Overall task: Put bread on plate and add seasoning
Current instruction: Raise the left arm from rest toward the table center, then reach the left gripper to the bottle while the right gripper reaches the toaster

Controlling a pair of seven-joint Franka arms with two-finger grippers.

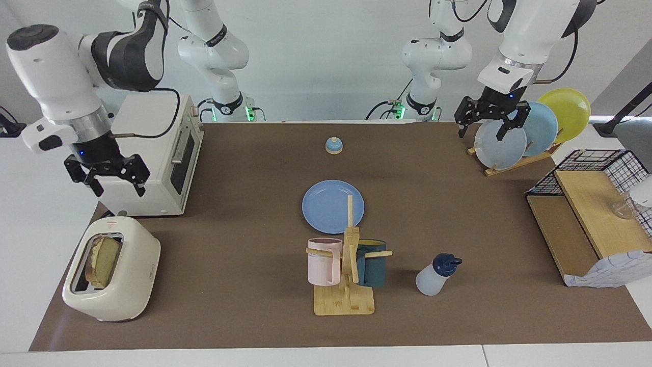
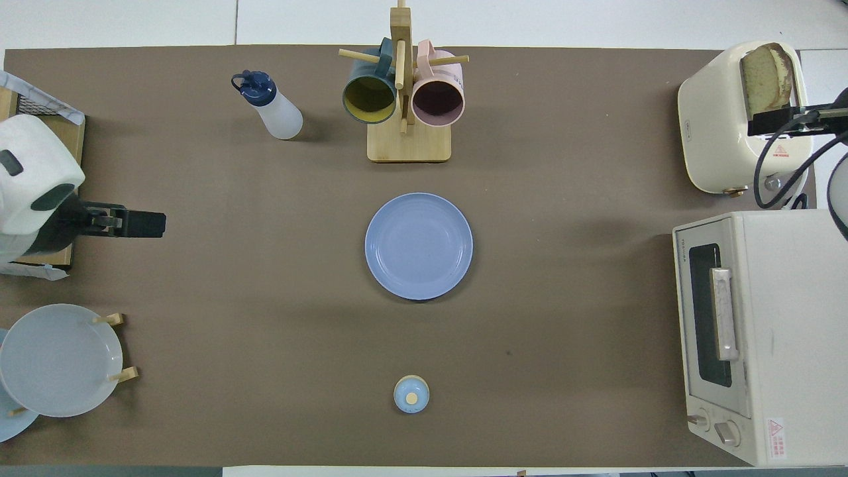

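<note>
Right gripper [image 1: 116,187]: hanging with jaws spread and holding nothing, over the corner of the toaster oven [image 1: 147,158] that lies toward the toaster.
Left gripper [image 1: 486,122]: hanging with jaws spread and holding nothing, in the air by the rack of upright plates [image 1: 530,130].
Toaster [image 1: 112,270]: standing at the right arm's end of the table, farther from the robots than the toaster oven; containing the bread.
Bread [image 1: 103,260]: sitting upright in one toaster slot, top edge protruding.
Plate [image 1: 332,205]: lying flat at mid-table, carrying nothing.
Seasoning [image 1: 436,275]: standing upright on the mat, cap on, beside the mug stand toward the left arm's end, farther from the robots than the plate.
Mug stand [image 1: 346,285]: holding a pink mug [image 1: 323,261] and a dark teal mug [image 1: 371,262], both hanging on pegs, interiors showing nothing inside.
Bell [image 1: 333,146]: resting on the mat, nearer to the robots than the plate.
Wire basket [image 1: 601,173]: standing at the left arm's end, with a glass [image 1: 624,208] lying on its wooden shelf.
</note>
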